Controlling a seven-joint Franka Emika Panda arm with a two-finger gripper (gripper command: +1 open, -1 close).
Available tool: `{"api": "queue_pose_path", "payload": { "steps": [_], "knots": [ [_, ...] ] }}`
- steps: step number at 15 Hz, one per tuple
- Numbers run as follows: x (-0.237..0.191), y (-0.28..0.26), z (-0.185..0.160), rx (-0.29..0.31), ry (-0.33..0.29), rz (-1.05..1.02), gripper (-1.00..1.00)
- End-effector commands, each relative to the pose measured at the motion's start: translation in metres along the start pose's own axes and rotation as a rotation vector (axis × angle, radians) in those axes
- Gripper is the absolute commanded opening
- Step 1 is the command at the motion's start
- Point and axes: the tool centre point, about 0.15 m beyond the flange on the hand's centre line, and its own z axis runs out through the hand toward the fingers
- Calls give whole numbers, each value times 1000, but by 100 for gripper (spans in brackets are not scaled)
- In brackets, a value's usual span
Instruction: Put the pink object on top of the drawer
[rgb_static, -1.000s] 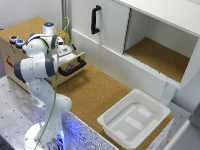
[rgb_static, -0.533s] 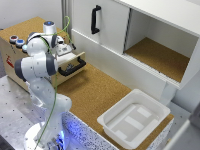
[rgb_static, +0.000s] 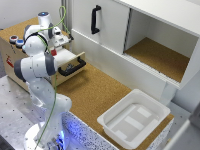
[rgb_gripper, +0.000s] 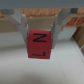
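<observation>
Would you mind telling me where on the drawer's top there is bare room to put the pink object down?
The drawer top looks bare at its middle and back, behind the arm. Its corner at the exterior view's left is crowded by small round objects. The gripper holds the pink object over a pale surface; the exterior view hides exactly where.

The arm (rgb_static: 37, 62) has shifted slightly (pink object (rgb_gripper: 39, 43) now held).

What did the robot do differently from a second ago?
The arm stayed bent over the drawer, but rose a little. The claw cannot be made out in the earlier pictures; now the wrist view shows it straddling the pink block, closed on its sides. The drawer stayed pulled open, and the white tray and cupboard did not move.
</observation>
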Motion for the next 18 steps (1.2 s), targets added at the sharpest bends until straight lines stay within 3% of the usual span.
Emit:
{"api": "queue_pose_path", "payload": {
  "steps": [1,5,11,16,17,18],
  "knots": [
    [72,40,-36,-31,-88,-79,-100],
    [110,51,-34,-24,-74,-162,-100],
    [140,45,14,81,-98,-237,-100],
    [152,20,2,76,-88,-266,-100],
    [151,16,-4,62,-94,-259,100],
    [148,15,-12,51,-94,-242,100]
  ]
}}
